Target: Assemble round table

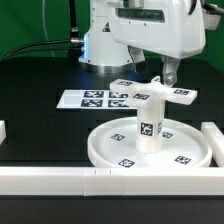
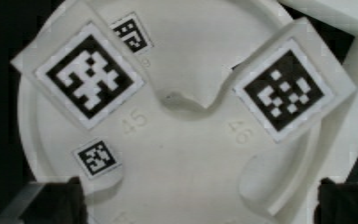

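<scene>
Bench (image 1: 40, 125) was black, with white border rails (image 1: 60, 180) along the near edge and the exterior view's right. The marker board (image 1: 100, 99) lay flat on the far side, just behind the work.

The round table's disc (image 1: 112, 152) sat rim-up in the near right corner, close against the rails. As a container it held only the post (image 1: 149, 118), upright at the hub, with a flat tagged plate (image 1: 168, 94) across its top. I couldn't tell whether that plate was threaded on or just resting. Nothing loose lay in the disc.

The arm (image 1: 150, 30) hung over the far right. The tool (image 1: 169, 74) sat just above the plate, jaws spread, pinching nothing. The wrist view agreed: both fingertips (image 2: 51, 196) stood wide apart, with tagged white parts (image 2: 176, 110) between them and no contact I could see.

My read: a release mid-screwing, with the post probably not fully seated. To do this step well:
- come straight down, centred on the post axis
- grip square across the plate or post, not a corner
- turn in short strokes, then release and re-grip
- keep side load low, since the disc is only backed by the rails and could slide or tip the post
</scene>
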Controlling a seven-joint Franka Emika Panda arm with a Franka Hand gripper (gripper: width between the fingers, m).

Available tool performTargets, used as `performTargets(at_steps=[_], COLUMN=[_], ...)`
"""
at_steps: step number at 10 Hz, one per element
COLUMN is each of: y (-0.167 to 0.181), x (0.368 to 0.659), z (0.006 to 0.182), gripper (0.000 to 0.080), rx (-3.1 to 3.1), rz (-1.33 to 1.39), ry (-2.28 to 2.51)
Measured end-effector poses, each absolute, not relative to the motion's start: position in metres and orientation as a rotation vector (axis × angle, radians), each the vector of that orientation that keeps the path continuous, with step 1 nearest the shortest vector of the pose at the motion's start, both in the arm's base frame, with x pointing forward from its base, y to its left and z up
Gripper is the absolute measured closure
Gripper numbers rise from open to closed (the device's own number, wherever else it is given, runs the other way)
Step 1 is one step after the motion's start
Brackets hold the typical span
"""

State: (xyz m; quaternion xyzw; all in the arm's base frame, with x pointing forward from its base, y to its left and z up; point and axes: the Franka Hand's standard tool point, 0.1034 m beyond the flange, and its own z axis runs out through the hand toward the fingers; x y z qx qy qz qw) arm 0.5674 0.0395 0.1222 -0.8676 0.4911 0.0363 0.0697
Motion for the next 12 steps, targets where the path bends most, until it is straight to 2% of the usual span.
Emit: performTargets(at_steps=[3, 8, 10, 12], y=[0.0382, 0.0379, 0.0417, 0.0458], x=[0.5715, 0.5712, 0.5722, 0.5719], z=[0.1258, 0.1252, 0.1256, 0.1261], gripper=[0.0151, 0.0151, 0.0151, 0.0151], rx=[-2.854, -2.985, -3.061, -3.047], rz=[0.072, 0.032, 0.0, -0.001], ry=[0.935, 0.349, -0.159, -0.393])
